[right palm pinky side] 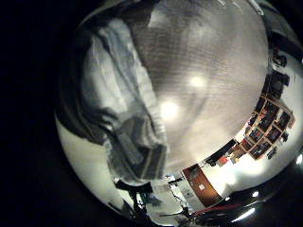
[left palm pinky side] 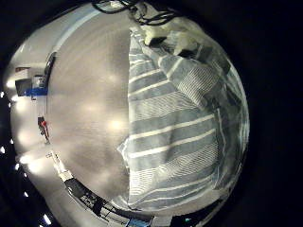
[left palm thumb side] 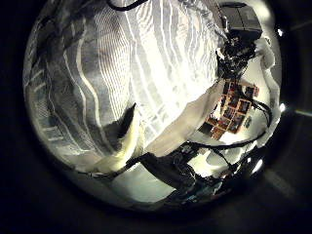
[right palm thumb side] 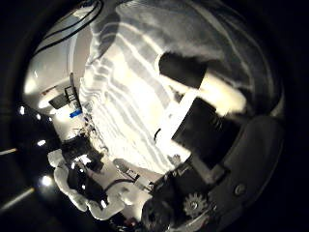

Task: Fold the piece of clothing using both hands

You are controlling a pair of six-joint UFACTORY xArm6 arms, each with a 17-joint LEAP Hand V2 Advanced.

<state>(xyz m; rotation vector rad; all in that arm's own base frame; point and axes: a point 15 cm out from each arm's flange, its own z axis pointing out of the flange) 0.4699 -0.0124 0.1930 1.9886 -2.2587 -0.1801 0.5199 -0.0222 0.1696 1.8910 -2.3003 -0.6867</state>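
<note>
In the left thumb side palm view the cloth point(left palm thumb side: 117, 68) fills much of the picture, and a finger point(left palm thumb side: 122, 146) of my left hand curls into a fold of it. In the right thumb side palm view a finger point(right palm thumb side: 208, 82) of my right hand presses on the striped cloth point(right palm thumb side: 126, 87), close to the palm. In the right little finger side palm view the cloth point(right palm pinky side: 118, 104) is bunched beside bare table point(right palm pinky side: 194, 66).
The other arm point(left palm thumb side: 234, 49) shows beyond the cloth in the left thumb side palm view. A robot arm point(right palm thumb side: 82, 169) shows past the cloth in the right thumb side palm view. Shelves point(right palm pinky side: 265, 123) and room clutter lie beyond the table edge.
</note>
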